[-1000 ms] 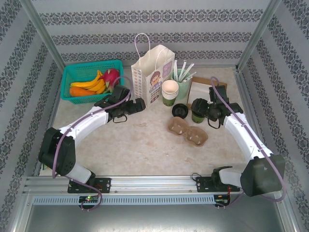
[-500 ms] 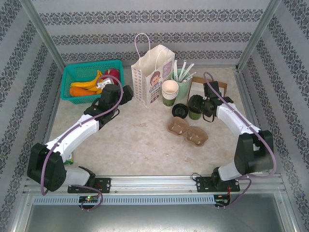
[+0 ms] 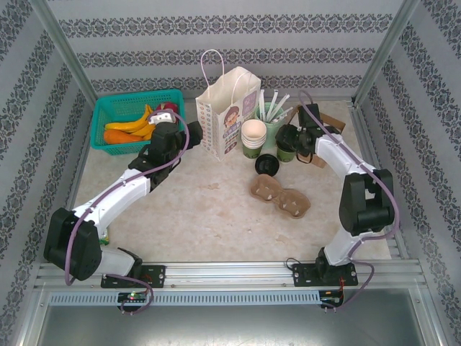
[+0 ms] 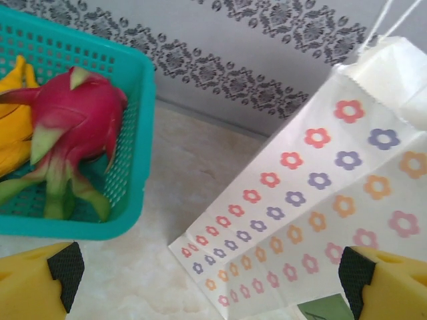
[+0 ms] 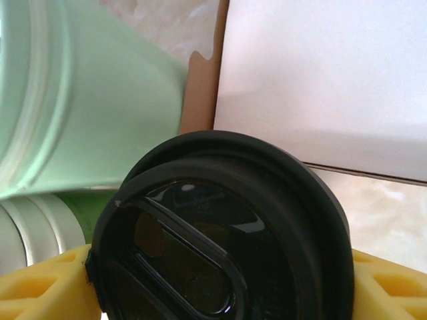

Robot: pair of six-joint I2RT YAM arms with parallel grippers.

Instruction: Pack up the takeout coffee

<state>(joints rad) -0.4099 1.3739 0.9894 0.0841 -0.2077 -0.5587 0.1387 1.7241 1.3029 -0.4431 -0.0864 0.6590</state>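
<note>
Right wrist: my right gripper point(image 5: 217, 285) grips the takeout coffee point(image 5: 220, 233); left gripper point(image 4: 208, 283) gapes wide beside the paper bag point(image 4: 320, 200). Next, I'd set it down by the green holder.

One camera looks down from behind my bases. My left wrist view faces the paper bag point(image 4: 320, 200) beyond my left claw point(image 4: 212, 280), also seen overhead. My right wrist view hugs the takeout coffee point(image 5: 220, 233).

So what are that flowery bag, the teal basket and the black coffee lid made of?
Bag: matte white paper, probably; creased fold lines, printed flowers. Basket: teal plastic, moulded mesh, slight sheen. Lid on the takeout coffee: glossy black plastic, apparently; reflections and moulded ridges.
</note>
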